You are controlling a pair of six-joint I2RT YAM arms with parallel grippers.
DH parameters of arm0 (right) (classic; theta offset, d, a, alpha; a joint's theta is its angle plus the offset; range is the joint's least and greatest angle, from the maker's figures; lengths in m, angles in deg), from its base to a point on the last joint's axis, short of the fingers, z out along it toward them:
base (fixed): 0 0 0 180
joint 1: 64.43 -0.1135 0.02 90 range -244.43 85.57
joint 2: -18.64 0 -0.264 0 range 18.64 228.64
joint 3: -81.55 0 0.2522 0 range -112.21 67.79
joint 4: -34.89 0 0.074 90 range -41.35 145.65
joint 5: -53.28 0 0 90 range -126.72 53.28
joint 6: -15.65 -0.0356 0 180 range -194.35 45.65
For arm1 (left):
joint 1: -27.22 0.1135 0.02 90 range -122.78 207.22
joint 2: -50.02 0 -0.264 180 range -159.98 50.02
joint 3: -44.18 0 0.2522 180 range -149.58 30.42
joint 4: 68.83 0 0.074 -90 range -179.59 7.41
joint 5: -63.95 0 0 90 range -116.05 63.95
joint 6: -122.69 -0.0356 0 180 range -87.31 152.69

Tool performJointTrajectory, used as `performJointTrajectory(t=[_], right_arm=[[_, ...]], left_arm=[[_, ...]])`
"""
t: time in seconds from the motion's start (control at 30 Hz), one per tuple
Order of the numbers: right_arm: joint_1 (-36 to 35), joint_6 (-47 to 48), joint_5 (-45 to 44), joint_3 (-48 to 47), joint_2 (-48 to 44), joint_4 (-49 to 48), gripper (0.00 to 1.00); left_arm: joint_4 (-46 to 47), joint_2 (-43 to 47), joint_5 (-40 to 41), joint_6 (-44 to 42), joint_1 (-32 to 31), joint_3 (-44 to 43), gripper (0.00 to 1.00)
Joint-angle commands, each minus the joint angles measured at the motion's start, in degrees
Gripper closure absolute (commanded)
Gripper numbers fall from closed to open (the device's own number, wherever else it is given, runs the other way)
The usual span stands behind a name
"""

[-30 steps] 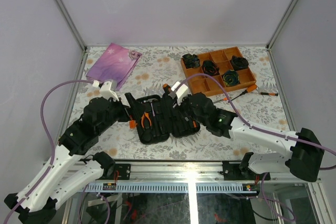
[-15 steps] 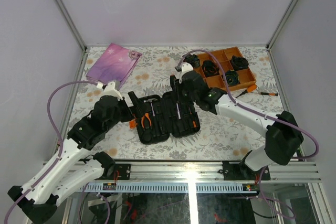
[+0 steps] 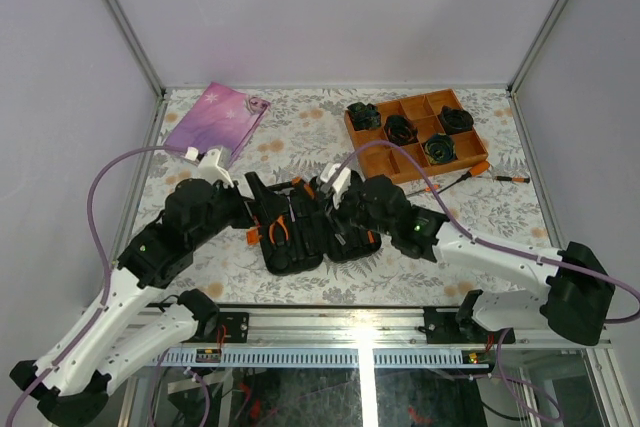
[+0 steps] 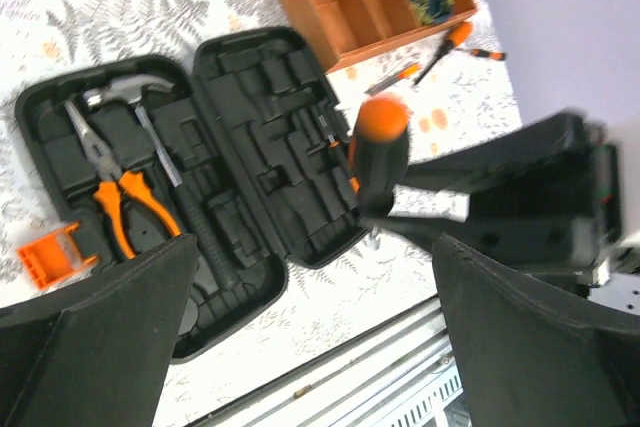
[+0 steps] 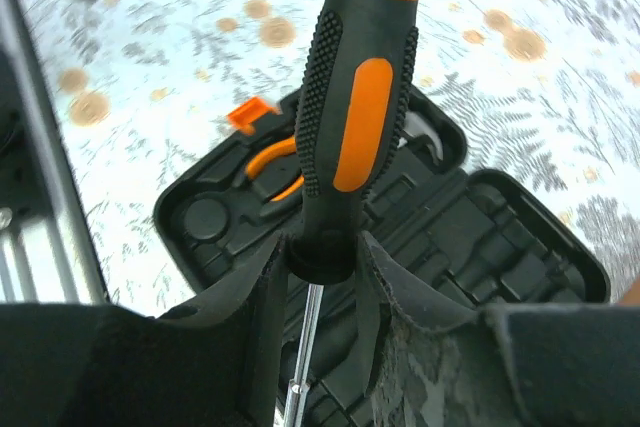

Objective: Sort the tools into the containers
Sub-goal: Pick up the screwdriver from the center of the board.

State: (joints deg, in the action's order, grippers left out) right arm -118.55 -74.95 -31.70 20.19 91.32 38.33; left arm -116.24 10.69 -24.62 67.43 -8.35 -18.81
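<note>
Seen from above, the black oblong moulded tool case (image 3: 285,257) lies open on the floral-patterned table (image 3: 300,127). The left gripper (image 3: 258,209) is at its left edge and the right gripper (image 3: 325,190) is over its middle. The left wrist view shows the left fingers spread wide, with orange-handled pliers (image 4: 125,217) and a steel hammer (image 4: 128,87) slotted in the case's left half. In the right wrist view, the right jaws clamp an orange-and-black rubber-handled screwdriver (image 5: 350,97), upright above the case.
</note>
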Motion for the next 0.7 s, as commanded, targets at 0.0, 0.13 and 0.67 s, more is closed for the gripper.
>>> performJointTrajectory(t=[0.0,0.13,0.67], right_arm=[[-3.00,14.01,4.64,2.49,-3.42,-5.74,0.99],[-4.33,21.90,5.91,4.54,-5.51,-5.55,1.00],[-4.85,53.31,10.38,4.29,-10.22,6.60,1.00]], left_arm=[[4.49,1.22,-5.14,-3.53,0.15,-3.17,0.00],[4.66,0.20,-8.29,-3.37,-0.13,-3.61,0.00],[7.09,-7.64,-8.02,-5.79,-13.32,-2.13,0.08]])
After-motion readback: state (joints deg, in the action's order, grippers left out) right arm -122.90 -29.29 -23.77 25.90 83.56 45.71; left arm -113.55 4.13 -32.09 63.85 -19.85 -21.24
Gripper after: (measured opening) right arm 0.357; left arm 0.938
